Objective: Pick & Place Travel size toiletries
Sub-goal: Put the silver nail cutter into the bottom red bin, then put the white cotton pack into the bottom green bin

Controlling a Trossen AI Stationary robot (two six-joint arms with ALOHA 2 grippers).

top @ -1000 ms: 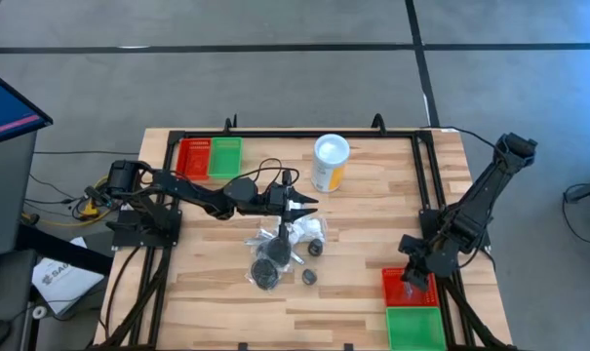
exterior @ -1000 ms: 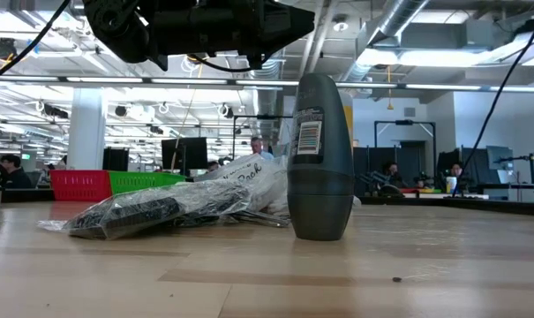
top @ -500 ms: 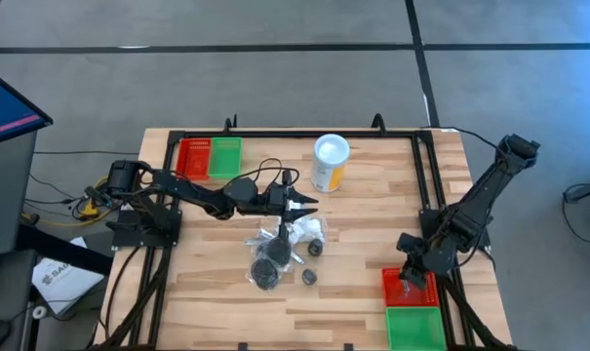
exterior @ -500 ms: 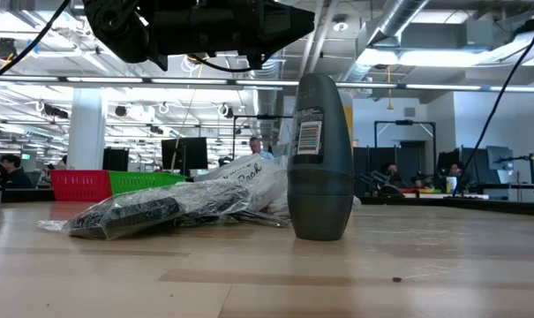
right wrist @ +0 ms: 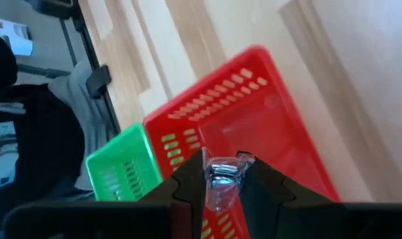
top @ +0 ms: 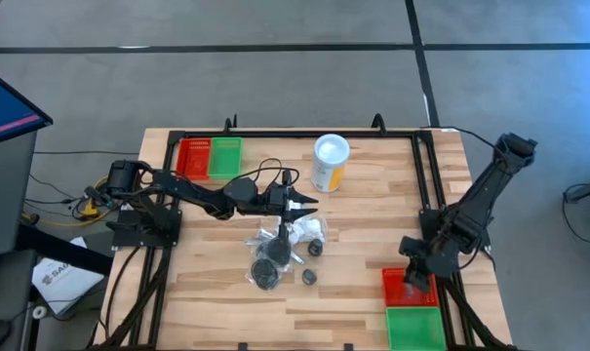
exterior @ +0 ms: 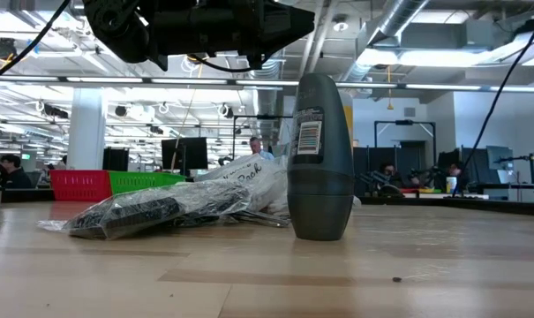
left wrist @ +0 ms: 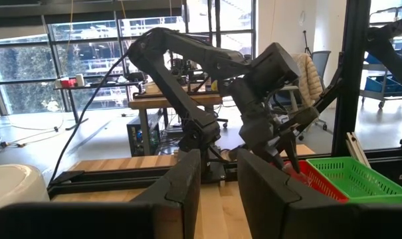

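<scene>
Toiletries lie clustered at the table's centre in the high view: a dark round puck in clear wrap (top: pixel 267 272), a white packet (top: pixel 296 232), and two small dark items (top: pixel 309 277) at about 4 o'clock from the puck. In the low view a dark roll-on bottle (exterior: pixel 319 159) stands upright beside a crinkled wrapped bundle (exterior: pixel 152 212) lying flat on the wood.

Left gripper (top: pixel 304 201) hovers at 12 o'clock of the cluster, above the table, its fingers (left wrist: pixel 181 182) apart with a clear gap between them and nothing held.

Right gripper (top: pixel 413 278) is positioned over the red bin (top: pixel 399 281) at the table's 4 o'clock corner, with a green bin (top: pixel 414 328) adjoining it on the near side. In the right wrist view its fingers (right wrist: pixel 187 182) are clamped on a small item in clear wrap (right wrist: pixel 222 174), held above the red bin's interior.

A white and yellow canister with white lid (top: pixel 330 162) stands at 12 o'clock of the cluster. A second red bin (top: pixel 192 157) and green bin (top: pixel 224 157) sit side by side at 10 o'clock.
</scene>
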